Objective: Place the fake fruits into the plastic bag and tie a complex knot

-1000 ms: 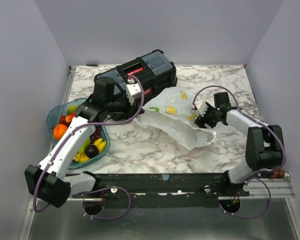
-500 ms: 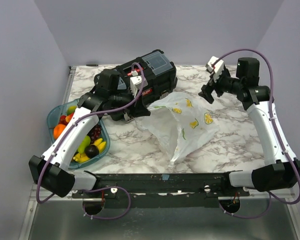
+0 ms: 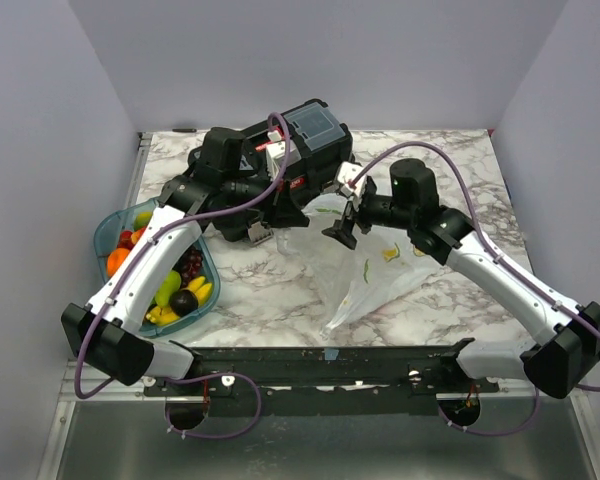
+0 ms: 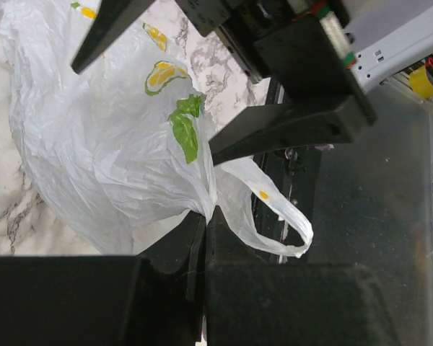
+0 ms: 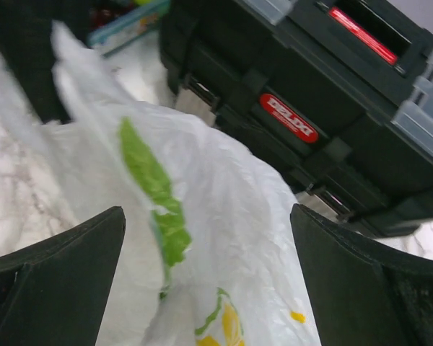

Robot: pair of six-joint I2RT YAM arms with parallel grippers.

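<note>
Just before the black, grey-lidded plastic toolbox [image 3: 310,135], left claw [image 4: 202,223] pinches the rim of the crinkly whitish plastic bag [image 4: 108,144]; right claw [image 5: 207,216], fingers apart, should grip the opposite rim, spreading the mouth.

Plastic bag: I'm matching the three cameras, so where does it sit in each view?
Top: the plastic bag lies just right of centre.
Left wrist: fills the upper left, pinched in the left gripper.
Right wrist: centre and bottom.
Shared landmark: the open right gripper, in all three.
</note>
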